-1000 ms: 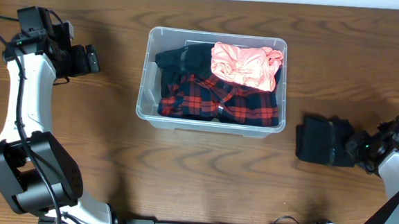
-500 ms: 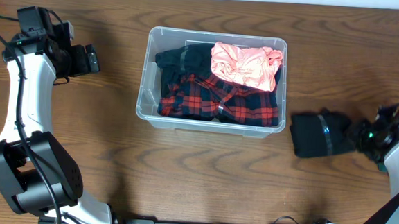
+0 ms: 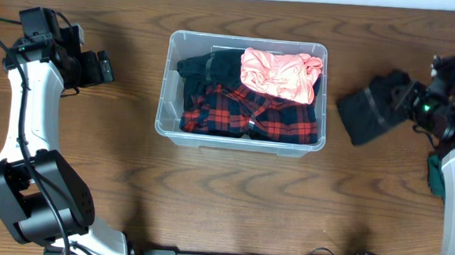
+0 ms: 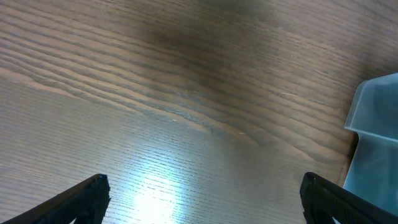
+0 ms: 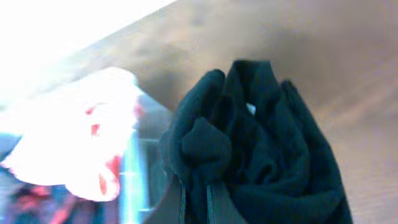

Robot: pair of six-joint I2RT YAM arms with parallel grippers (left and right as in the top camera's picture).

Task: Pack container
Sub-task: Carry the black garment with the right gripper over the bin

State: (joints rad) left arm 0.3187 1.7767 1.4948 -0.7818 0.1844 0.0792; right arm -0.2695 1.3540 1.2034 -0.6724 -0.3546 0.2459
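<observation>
The container (image 3: 166, 100) sits mid-table toward the far edge, its long axis running left to right. It is already holding a plaid shirt (image 3: 252, 115) and a pink garment (image 3: 282, 74). The right gripper (image 3: 413, 104), near the table's (image 3: 207, 197) right edge, is clamped on a bunched black garment (image 3: 373, 106), so the container lies just to its left with only the near wall to clear. The left gripper (image 3: 98, 67) hangs over bare wood toward the left edge, fingers apart and empty, so I'd leave this drop to the right arm.
</observation>
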